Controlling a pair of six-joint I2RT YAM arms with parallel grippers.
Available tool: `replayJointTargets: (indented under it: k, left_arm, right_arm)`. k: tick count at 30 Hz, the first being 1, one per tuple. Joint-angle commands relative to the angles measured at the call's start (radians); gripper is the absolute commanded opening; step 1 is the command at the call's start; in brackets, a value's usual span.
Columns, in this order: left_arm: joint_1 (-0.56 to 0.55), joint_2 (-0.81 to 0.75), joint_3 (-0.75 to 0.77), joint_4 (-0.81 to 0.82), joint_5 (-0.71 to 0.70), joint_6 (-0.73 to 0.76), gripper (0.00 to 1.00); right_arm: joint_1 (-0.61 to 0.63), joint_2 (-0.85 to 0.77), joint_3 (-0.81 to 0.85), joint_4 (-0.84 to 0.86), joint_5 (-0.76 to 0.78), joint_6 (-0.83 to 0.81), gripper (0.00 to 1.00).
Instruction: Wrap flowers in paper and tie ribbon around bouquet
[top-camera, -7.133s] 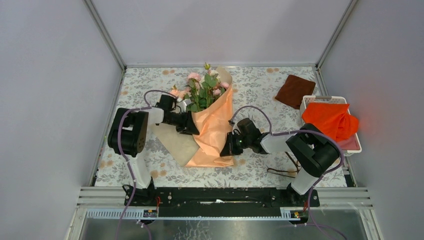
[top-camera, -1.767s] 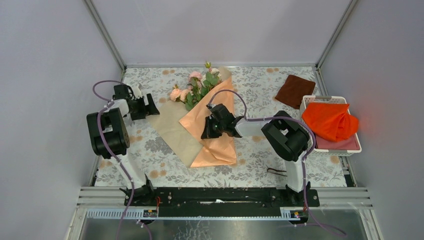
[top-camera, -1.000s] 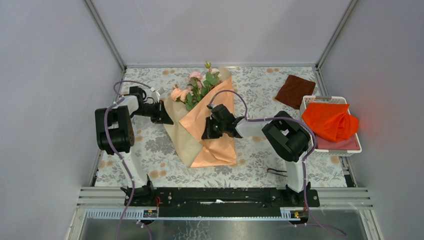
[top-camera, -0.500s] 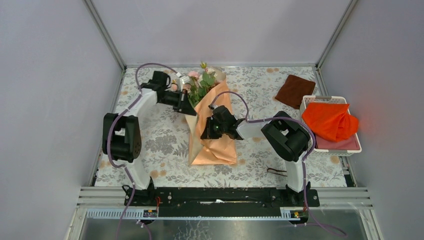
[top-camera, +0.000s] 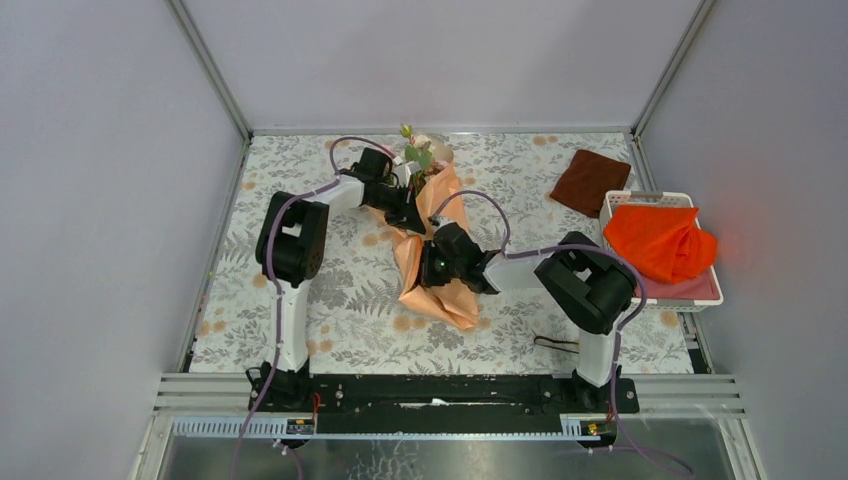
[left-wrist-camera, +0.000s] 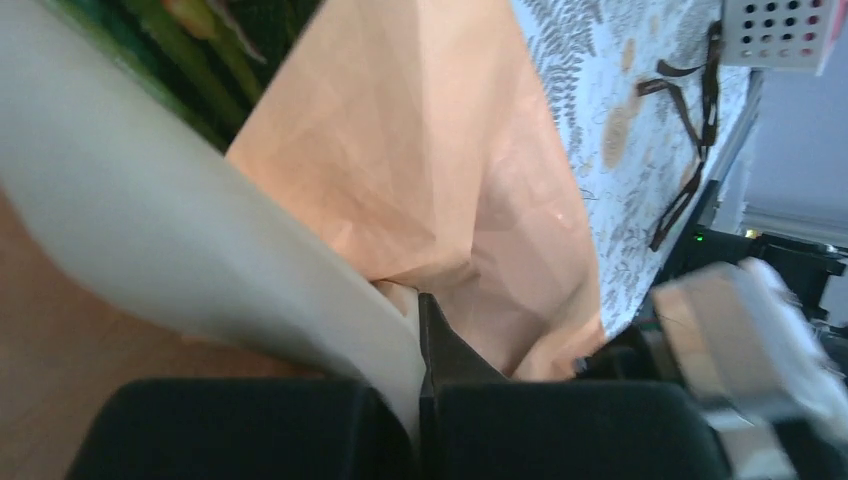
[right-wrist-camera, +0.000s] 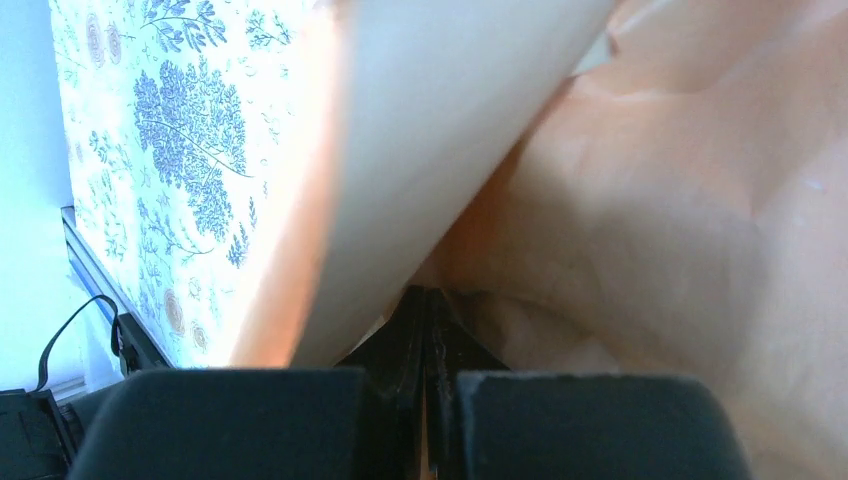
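The bouquet lies near the middle of the bench (top-camera: 330, 290), with the flowers (top-camera: 418, 155) poking out toward 12 o'clock and the closed end of the paper (top-camera: 440, 235) toward 6 o'clock. The left tool (top-camera: 405, 215) is pinched together on a flap of paper near the blooms at the cone's 9 o'clock edge. The right tool (top-camera: 431, 270) is likewise clamped together on a fold lower down the cone.

The paper looks light and stiff enough to hold a crease, but it will likely spring open if either pinch lets go. It probably tears or dents under a hard pull, so the safest holds are on doubled folds and edges, not on the bulge over the stems. The flowers seem soft and easily crushed, so grips should stay below the heads.

The ribbon (top-camera: 560, 345) lies loose at about 4 o'clock from the bouquet, near the right arm's base. It looks thin and limp, and probably hard to lift off the flat bench.

Open room lies toward 9 o'clock and 7 o'clock. A brown cloth (top-camera: 588, 180) at 2 o'clock and a basket (top-camera: 640, 196) at 3 o'clock crowd the right side.
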Motion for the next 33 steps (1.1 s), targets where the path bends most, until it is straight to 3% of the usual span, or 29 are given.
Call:
replayJointTargets:
  k: [1,5,9,11,14,16,18,20,22,27,28,33]
  left_arm:
    - [-0.029,0.044,0.033,0.054,-0.092,0.006,0.00]
    - [-0.029,0.058,0.007,0.045,-0.139,0.046,0.00]
    - [-0.029,0.058,-0.014,0.042,-0.159,0.075,0.00]
    - [-0.029,0.052,-0.017,0.038,-0.157,0.078,0.00]
    - [-0.029,0.037,-0.021,0.036,-0.155,0.081,0.00]
    - [-0.029,0.020,-0.024,0.036,-0.166,0.085,0.00]
    - [-0.029,0.008,-0.027,0.037,-0.174,0.087,0.00]
    - [-0.030,-0.001,-0.027,0.036,-0.176,0.088,0.00]
    - [-0.031,-0.013,-0.027,0.035,-0.177,0.086,0.00]
    - [-0.052,-0.090,-0.031,0.023,-0.148,0.064,0.00]
    - [-0.062,-0.116,-0.030,0.023,-0.138,0.056,0.00]
    - [-0.119,-0.209,0.005,0.019,-0.105,-0.027,0.00]
  right_arm:
    - [0.016,-0.126,-0.018,-0.064,0.046,0.020,0.00]
    - [0.016,-0.282,-0.084,-0.195,0.064,0.020,0.01]
    - [-0.011,-0.470,-0.149,-0.380,0.177,-0.041,0.12]
    - [-0.063,-0.544,-0.178,-0.464,0.232,-0.084,0.27]
    - [-0.192,-0.544,-0.206,-0.493,0.127,-0.169,0.57]
    - [-0.258,-0.506,-0.215,-0.459,0.061,-0.216,0.69]
    - [-0.286,-0.440,-0.208,-0.426,0.001,-0.255,0.72]
    - [-0.292,-0.353,-0.166,-0.424,-0.051,-0.289,0.70]
    - [-0.292,-0.273,-0.149,-0.375,-0.132,-0.303,0.58]
    - [-0.290,-0.188,-0.177,-0.206,-0.257,-0.229,0.05]
    - [-0.286,-0.177,-0.176,-0.181,-0.265,-0.213,0.00]
    - [-0.218,-0.131,-0.110,-0.205,-0.199,-0.206,0.00]
